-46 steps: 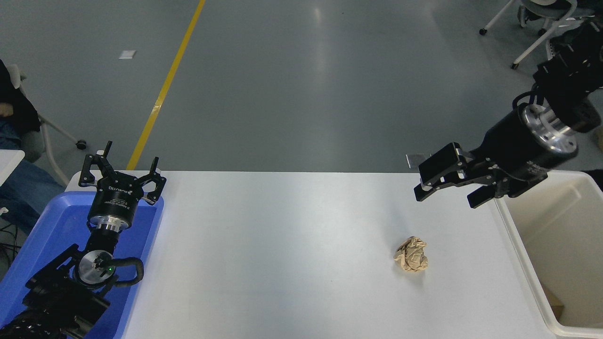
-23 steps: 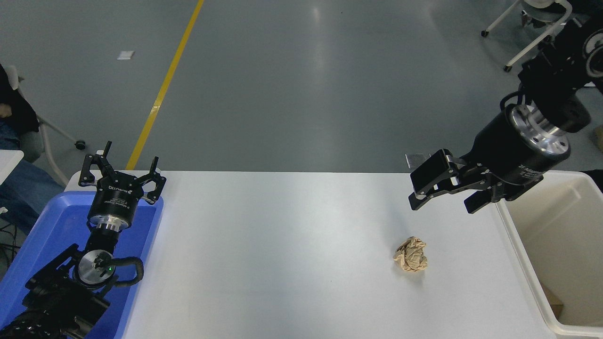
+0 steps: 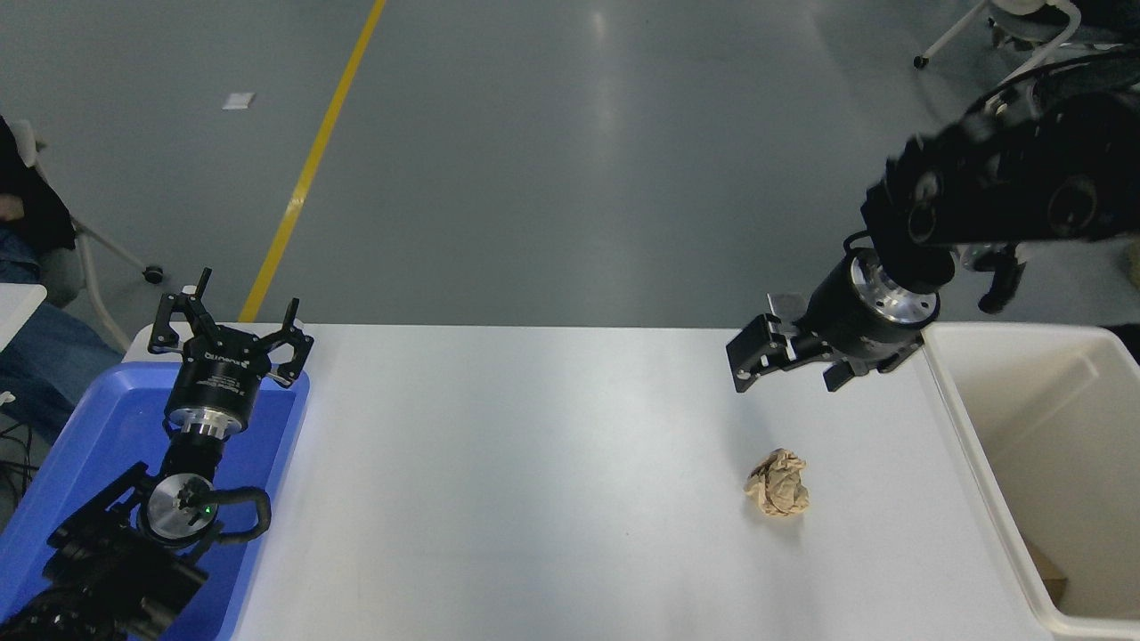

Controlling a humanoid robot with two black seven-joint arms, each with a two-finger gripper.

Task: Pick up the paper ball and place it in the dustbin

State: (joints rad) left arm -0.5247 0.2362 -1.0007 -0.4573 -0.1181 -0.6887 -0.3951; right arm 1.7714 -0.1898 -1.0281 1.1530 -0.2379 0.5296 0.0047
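Observation:
The tan-brown paper ball (image 3: 778,482) lies on the white table (image 3: 534,463), right of the middle. The cream-white dustbin (image 3: 980,463) stands at the table's right end, a brown scrap in its bottom corner. My right gripper (image 3: 788,372) hangs open and empty above the table, beyond the ball and a little left of the bin's far corner, well apart from the ball. My left gripper (image 3: 232,312) is parked open at the lower left over the blue tray.
A blue plastic tray (image 3: 89,445) sits at the table's left end under the left arm. A person's leg and a chair show at the left edge. Chair legs stand on the grey floor at the top right.
My right arm has swung left and farther from the camera, its wrist turning so the gripper points more downward. The ball and the left arm have not moved.

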